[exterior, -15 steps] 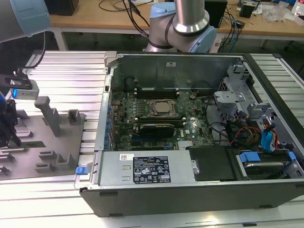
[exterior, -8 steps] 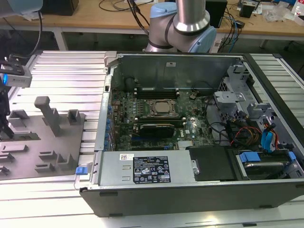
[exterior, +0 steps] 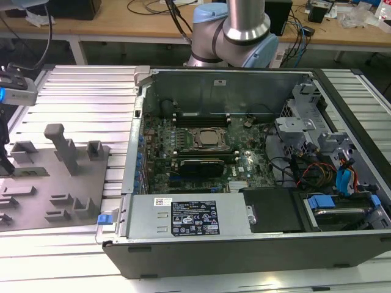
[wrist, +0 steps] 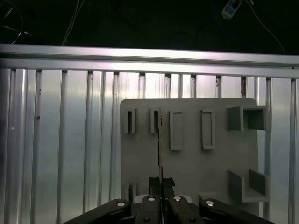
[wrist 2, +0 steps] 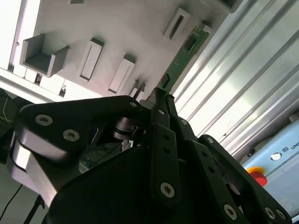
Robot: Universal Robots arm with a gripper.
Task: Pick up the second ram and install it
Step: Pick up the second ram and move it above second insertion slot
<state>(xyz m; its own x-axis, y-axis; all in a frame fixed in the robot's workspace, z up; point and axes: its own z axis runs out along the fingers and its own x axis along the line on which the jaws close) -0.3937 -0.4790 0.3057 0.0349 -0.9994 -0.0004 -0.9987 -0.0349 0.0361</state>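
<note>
Gripper (wrist: 161, 181) closed narrow, fingers clamping one end of the second ram (wrist 2: 187, 49). The stick extends over the grey holder tray (wrist: 187, 163), beside the tray's slot blocks.

Thin green second ram (wrist 2: 183, 56), on edge

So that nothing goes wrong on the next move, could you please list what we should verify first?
1. Grasp: the gripper is shut on the long thin green circuit-board stick: ok.
2. Alignment: the stick runs in line with the gripper in the first wrist view: ok.
3. Stick clear of the grey plastic holder tray: cannot tell.
4. The black computer case has its side off, with the green motherboard exposed: ok.
5. Free memory slot on the motherboard: cannot tell.
</note>
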